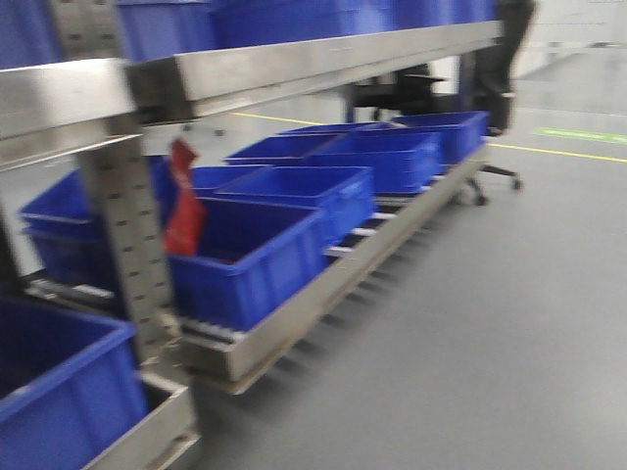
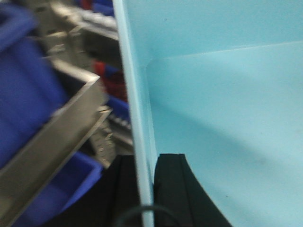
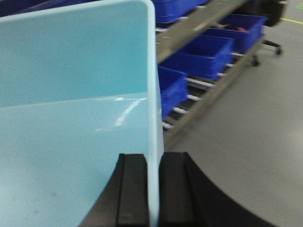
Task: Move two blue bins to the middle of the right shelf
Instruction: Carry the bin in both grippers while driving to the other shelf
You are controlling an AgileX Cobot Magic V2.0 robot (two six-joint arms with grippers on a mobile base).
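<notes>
Left wrist-mounted view: left gripper [image 2: 144, 182] is clamped on the thin side wall of a pale blue bin [image 2: 227, 118], one black finger outside the wall and one inside. On the right wrist-mounted view, right gripper [image 3: 154, 184] is pinched tight on another wall of the bin, below a rounded top corner. The bin hangs between the two arms, off any shelf, and does not show in the front view. I cannot tell whether a second bin is nested with it.

Handling, my judgement: the inside looks bare, so it should be light. The walls are thin, smooth and glossy, so they are likely to flex under a pinch and to slide in the pads if tilted. Pinching the rim on two walls seems the right hold. Both arms need to travel level and together, or the walls twist.

Outward: steel shelf rail [image 1: 323, 59] runs from near left to far right. Dark blue bins [image 1: 255, 255] sit in a row on the level below it, with more above. A red tag [image 1: 183, 201] stands at the near one. Grey floor [image 1: 490, 323] lies to the right, with a yellow line [image 1: 558, 152] and an office chair base [image 1: 498, 178] at the far end. The front view is blurred. I cannot tell which level is the target. The bin looks large beside the shelf, so I expect little side clearance going in.
</notes>
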